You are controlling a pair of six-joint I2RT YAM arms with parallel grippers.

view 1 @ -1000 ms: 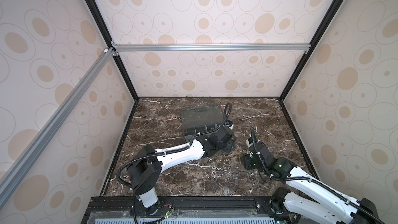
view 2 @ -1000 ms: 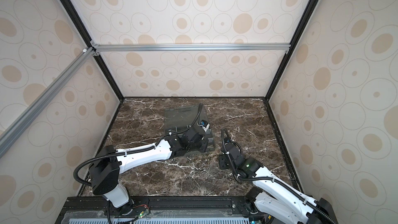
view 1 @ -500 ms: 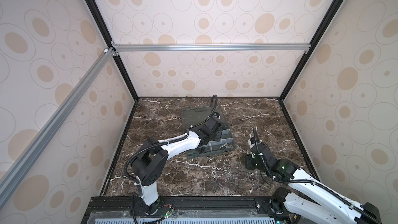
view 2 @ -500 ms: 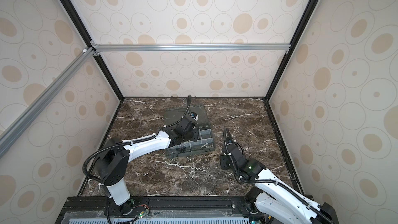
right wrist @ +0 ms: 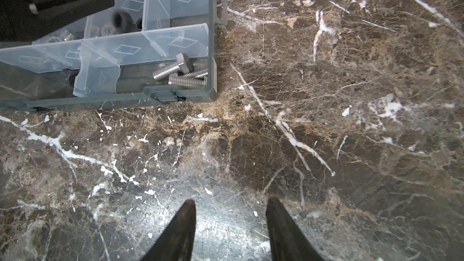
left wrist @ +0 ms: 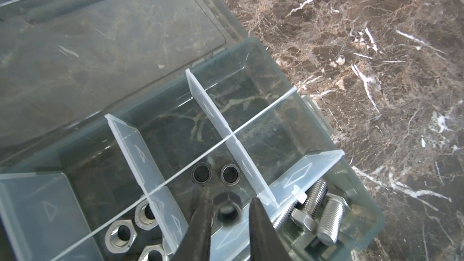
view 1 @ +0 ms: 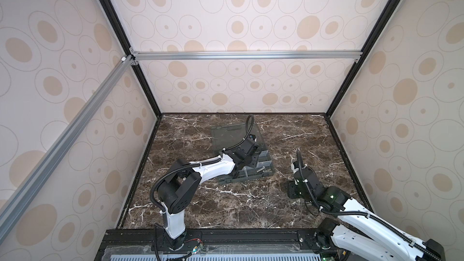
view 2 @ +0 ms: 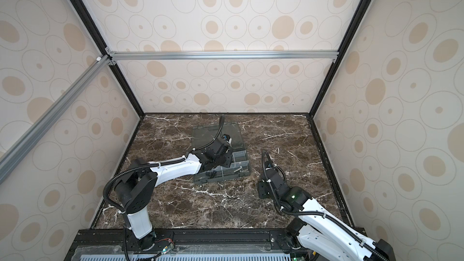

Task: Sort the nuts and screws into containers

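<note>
The grey organizer box (view 1: 270,169) (view 2: 248,169) lies open in mid-table, and its dividers form the containers. My left gripper (left wrist: 231,197) hangs over one container, jaws apart. A blurred black nut (left wrist: 227,212) sits loose between the fingertips, with a gap on one side. It also shows as a dark smear (right wrist: 121,20) in the right wrist view. Two black nuts (left wrist: 201,174) lie below in that container. Silver nuts (left wrist: 120,234) fill the neighbouring one. Silver screws (left wrist: 329,219) (right wrist: 175,70) lie in the end container. My right gripper (right wrist: 231,204) (view 1: 293,189) is open and empty over bare marble.
The clear lid (left wrist: 100,33) lies flat behind the box. The left arm (view 1: 213,169) reaches across the box's near left corner. The box's latch tab (right wrist: 221,8) sticks out toward my right gripper. Patterned walls enclose the marble table (view 1: 226,204).
The left gripper moved left and lower over the box's compartments. Its jaws have parted and the black nut has come loose. The right arm has barely moved.
</note>
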